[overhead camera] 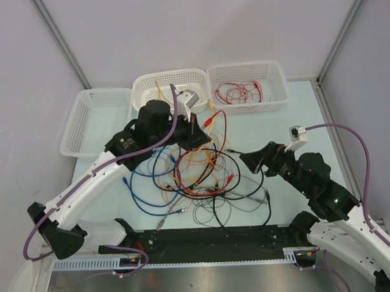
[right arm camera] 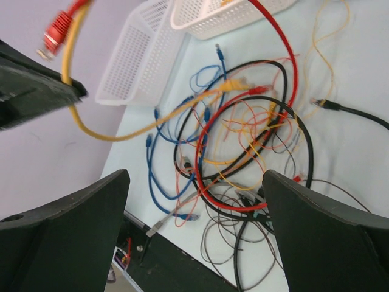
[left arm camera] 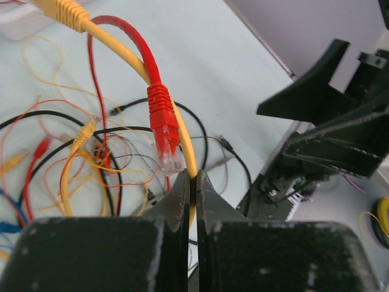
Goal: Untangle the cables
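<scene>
The left claw (left arm camera: 189,177) clamps the yellow cable (left arm camera: 115,42), which trails down into the tangle (overhead camera: 196,178); the right claw (overhead camera: 249,162), fingers apart, sits just right of it.

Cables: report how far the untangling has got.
Done: a thin red cable lies alone in the right basket, and a thin orange-yellow cable in the middle basket. In hand: the left end effector is shut on a yellow cable, held above the table, a red plug beside it. The right end effector is open, holding nothing. Left: most of it, the red, black, blue and orange tangle on the table.
</scene>
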`<state>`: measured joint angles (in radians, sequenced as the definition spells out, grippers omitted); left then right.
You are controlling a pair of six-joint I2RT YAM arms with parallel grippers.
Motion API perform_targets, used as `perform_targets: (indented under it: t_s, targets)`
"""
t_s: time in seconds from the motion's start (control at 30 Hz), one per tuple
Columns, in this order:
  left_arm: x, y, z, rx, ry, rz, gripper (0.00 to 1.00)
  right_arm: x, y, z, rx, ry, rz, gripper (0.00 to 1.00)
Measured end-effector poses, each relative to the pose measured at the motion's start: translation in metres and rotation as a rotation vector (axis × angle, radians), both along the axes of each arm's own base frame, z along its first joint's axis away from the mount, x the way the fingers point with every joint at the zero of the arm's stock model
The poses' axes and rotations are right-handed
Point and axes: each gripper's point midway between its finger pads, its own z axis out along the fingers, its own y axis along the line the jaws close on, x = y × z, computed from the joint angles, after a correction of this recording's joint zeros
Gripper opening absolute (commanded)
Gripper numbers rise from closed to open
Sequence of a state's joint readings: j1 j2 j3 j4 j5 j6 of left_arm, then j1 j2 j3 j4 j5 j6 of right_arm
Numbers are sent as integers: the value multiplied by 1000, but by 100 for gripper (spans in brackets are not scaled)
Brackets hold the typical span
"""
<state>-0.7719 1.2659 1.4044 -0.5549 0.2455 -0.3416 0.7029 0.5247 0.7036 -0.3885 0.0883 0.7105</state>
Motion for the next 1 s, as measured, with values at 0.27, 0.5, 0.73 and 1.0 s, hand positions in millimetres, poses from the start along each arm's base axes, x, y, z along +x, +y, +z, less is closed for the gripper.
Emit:
perform_targets:
  t_s: [0.27,0.5,0.73,1.0]
  targets:
    - [-28,-13,-20,-87,81,-129,0,7,28,32,104,-76,88,90]
    - [-38,-23,-29,-156,142,-178,0,18,60,33,147,-59,176,86]
    - [-44,-30,-20,-230,142,-218,0,18,62,42,170,-88,188,85]
    - [-49,-31,-24,-252,160,-232,0,26,77,44,207,-84,217,69]
